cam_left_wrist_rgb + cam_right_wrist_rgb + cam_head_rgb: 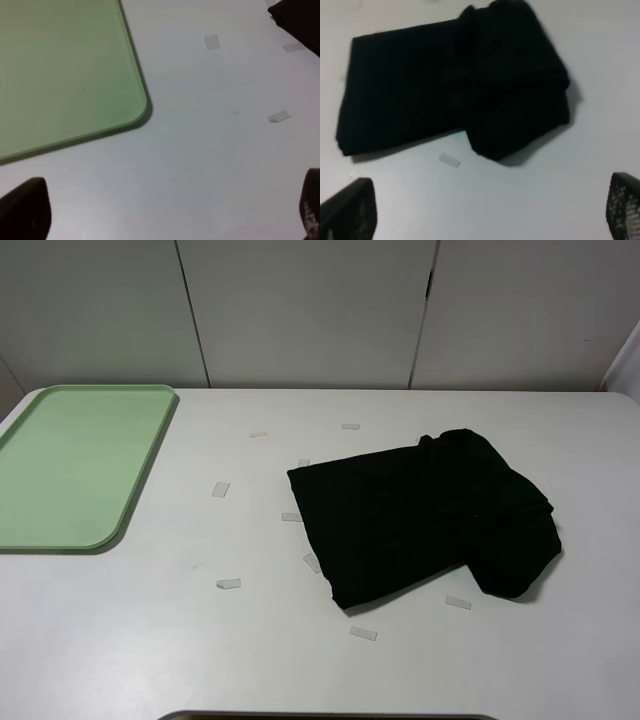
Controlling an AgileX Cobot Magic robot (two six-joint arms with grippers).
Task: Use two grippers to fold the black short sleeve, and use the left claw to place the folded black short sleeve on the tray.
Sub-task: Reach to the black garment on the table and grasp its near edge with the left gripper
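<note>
Tray (70,470) lies at the table's (200,640) left; I see the black short sleeve (420,515) rumpled at right. Left pincer (167,215) and right pincer (485,212) gape, empty.

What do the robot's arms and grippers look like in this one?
Only fingertips show, in the wrist views. The left gripper and right gripper both have black, rounded fingers with a fine dotted texture on the pads. No arms, cables or markings are in view.

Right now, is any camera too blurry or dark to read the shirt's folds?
Exterior high view: sharp, evenly lit, but the shirt reads flat black, folds barely showing. Right wrist view: soft blur, faint shadow along the shirt's edge. Left wrist view: tray rim clear, no glare.
</note>
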